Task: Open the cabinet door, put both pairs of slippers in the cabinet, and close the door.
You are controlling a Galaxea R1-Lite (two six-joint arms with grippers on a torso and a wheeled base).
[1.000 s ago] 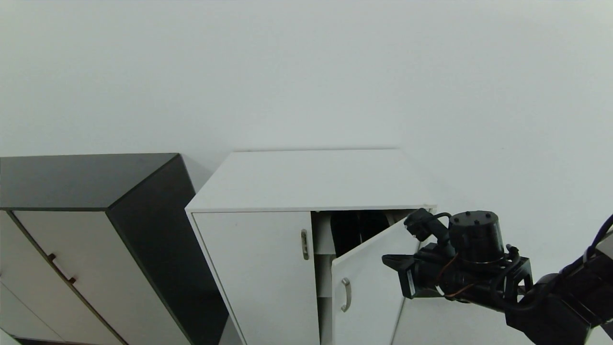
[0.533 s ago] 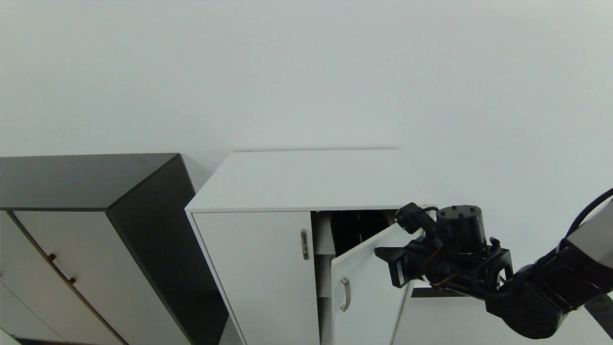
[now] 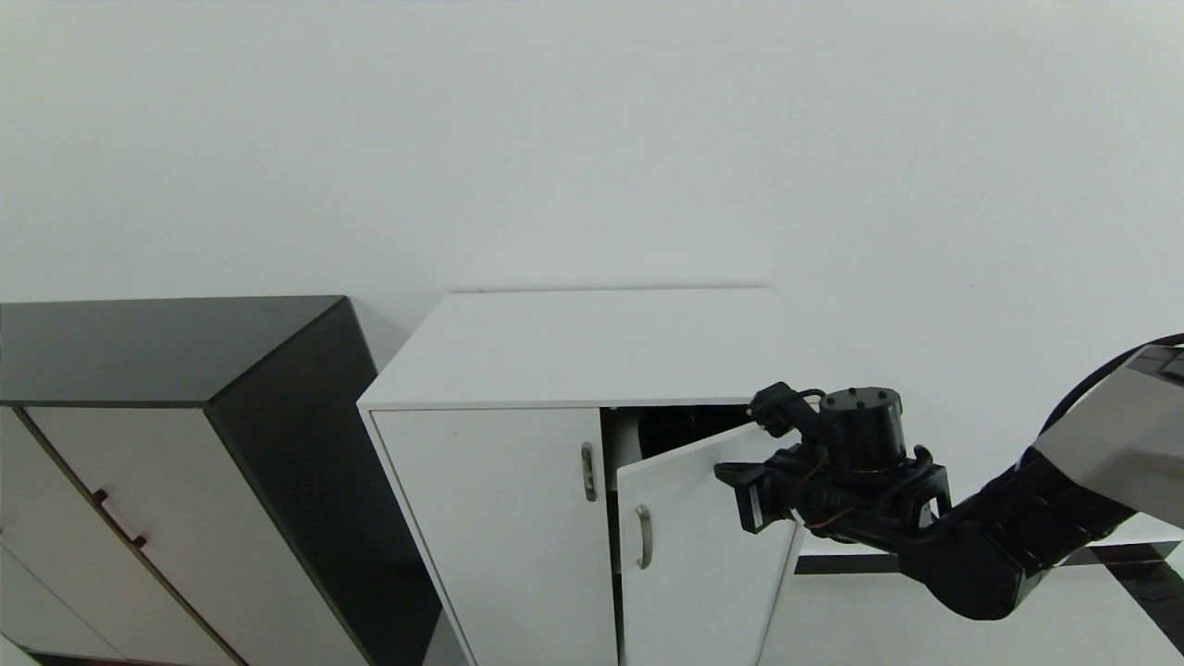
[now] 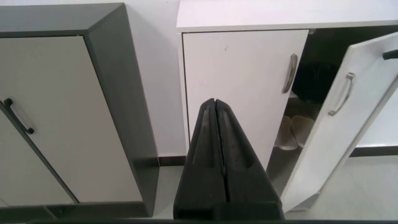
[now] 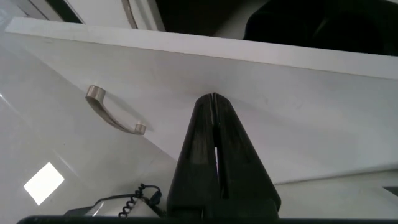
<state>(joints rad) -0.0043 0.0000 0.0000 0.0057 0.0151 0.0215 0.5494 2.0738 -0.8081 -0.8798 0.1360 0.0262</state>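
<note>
Head view, cabinet: the white cabinet (image 3: pixel 592 347) is seen at centre, beside a dark cabinet (image 3: pixel 166 347) at the left edge.
Head view, doors: the right door (image 3: pixel 694 564) is partway open, being pushed shut; the left door (image 3: pixel 490 527) is shut.
Head view, right arm: the right gripper (image 3: pixel 731 476) is laid against the right door's outer face, right of centre.
Left wrist view, left arm: the left gripper (image 4: pixel 215 102) is clenched on nothing, well apart from the cabinet front.
Left wrist view, slippers: a light pair of slippers (image 4: pixel 295 130) is seen low inside the white cabinet, with a dark shape (image 4: pixel 314 74) on the shelf above (too shadowed to be named).
Right wrist view, right arm: the fingers are pressed together with nothing between them, tips at the door face near the door handle (image 5: pixel 115 112).
</note>
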